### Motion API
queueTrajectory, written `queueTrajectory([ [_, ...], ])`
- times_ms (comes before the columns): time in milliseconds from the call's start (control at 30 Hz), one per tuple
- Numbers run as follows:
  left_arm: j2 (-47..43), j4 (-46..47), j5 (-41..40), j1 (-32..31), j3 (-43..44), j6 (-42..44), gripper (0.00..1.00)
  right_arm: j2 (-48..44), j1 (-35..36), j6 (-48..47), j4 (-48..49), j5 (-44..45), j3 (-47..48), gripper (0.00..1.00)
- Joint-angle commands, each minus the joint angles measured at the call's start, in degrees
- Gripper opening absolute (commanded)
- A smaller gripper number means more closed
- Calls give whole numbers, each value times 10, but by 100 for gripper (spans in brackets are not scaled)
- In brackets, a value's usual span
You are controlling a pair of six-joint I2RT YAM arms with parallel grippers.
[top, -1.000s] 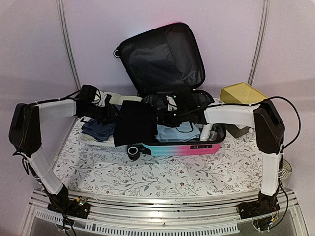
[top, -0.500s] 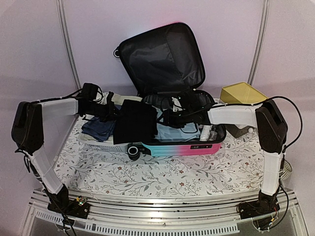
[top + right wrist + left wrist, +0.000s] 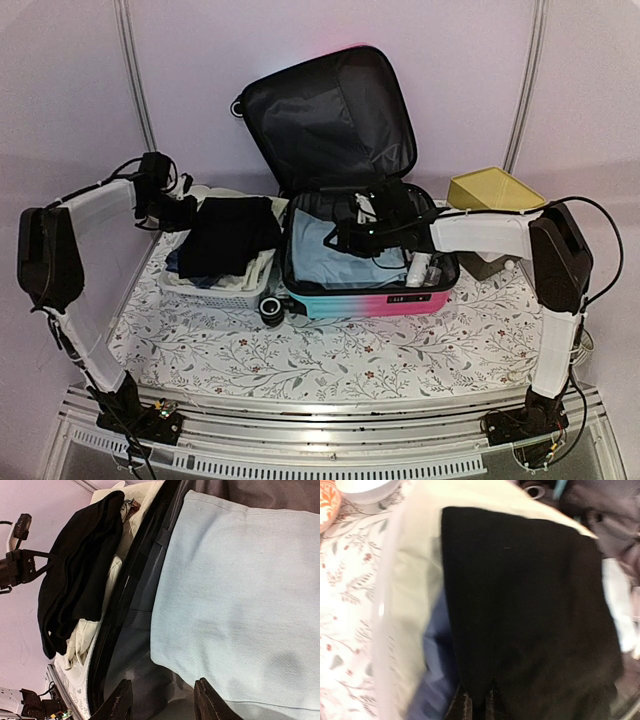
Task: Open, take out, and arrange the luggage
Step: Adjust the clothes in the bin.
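The luggage [image 3: 360, 300] lies open on the table, pink-to-turquoise shell in front, black-lined lid [image 3: 330, 115] standing up behind. A folded light blue garment [image 3: 330, 255] lies inside; it also shows in the right wrist view [image 3: 240, 595]. My left gripper [image 3: 185, 212] is shut on a black garment [image 3: 225, 235] draped over the white basket [image 3: 215, 285]. In the left wrist view the fingertips [image 3: 465, 707] pinch the black cloth [image 3: 520, 605]. My right gripper [image 3: 345, 238] hovers open and empty over the suitcase's left part [image 3: 162, 702], beside the blue garment's edge.
The basket also holds blue [image 3: 435, 670] and cream [image 3: 415, 595] clothes. A yellow-topped box [image 3: 490, 190] stands to the right of the suitcase. A white bottle [image 3: 420, 268] lies in the suitcase's right end. A black wheel [image 3: 272, 308] sticks out at its front left corner.
My left gripper has drawn the black garment leftward, off the suitcase's edge and over the basket. My right gripper has shifted a little right over the suitcase.
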Motion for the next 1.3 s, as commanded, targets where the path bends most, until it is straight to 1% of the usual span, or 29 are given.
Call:
queueTrajectory([
  [0,71,-67,-81,9,70,61,0,-34,-3,-10,4,12,-14,43],
  [167,104,-55,-73,9,106,48,0,-36,-4,-11,3,13,-20,43],
  [367,118,-59,-135,10,136,46,0,-41,-4,-14,0,19,-20,43],
  [533,110,-43,-146,11,138,43,0,-39,-5,-15,-2,17,-20,43],
  [567,110,-42,-149,11,139,42,1,-38,-5,-15,-2,17,-20,43],
  [600,111,-40,-146,11,140,40,6,-39,-5,-14,-2,17,-21,43],
  [633,111,-40,-138,11,141,35,13,-39,-5,-15,-2,18,-21,43],
  [700,107,-44,-114,11,139,19,32,-41,-5,-14,-3,20,-24,43],
  [733,98,-49,-108,10,136,8,37,-44,-6,-14,-3,22,-25,43],
  [800,61,-26,-107,6,103,-8,47,-49,-6,-15,-3,26,-30,43],
  [933,-55,71,-71,-17,5,-32,59,-58,-10,-18,-3,26,-39,43],
  [967,-78,91,-64,-23,-16,-39,60,-60,-10,-19,-4,25,-41,43],
  [1033,-119,133,-31,-30,-54,-56,57,-62,-11,-20,-3,24,-42,43],
  [1067,-133,157,-6,-31,-70,-66,53,-64,-11,-20,-3,24,-44,43],
  [1100,-144,184,23,-32,-88,-76,44,-65,-11,-20,-3,24,-44,43],
  [1133,-151,214,50,-33,-105,-86,33,-67,-11,-20,-3,23,-45,43],
  [1167,-155,245,69,-33,-124,-99,19,-69,-11,-20,-2,21,-46,43],
  [1200,-154,273,84,-34,-141,-110,2,-72,-12,-19,2,18,-49,43],
  [1233,-151,298,97,-36,-156,-121,0,-78,-11,-19,11,10,-59,43],
  [1267,-144,326,106,-38,-173,-129,0,-88,-11,-18,25,0,-73,43],
])
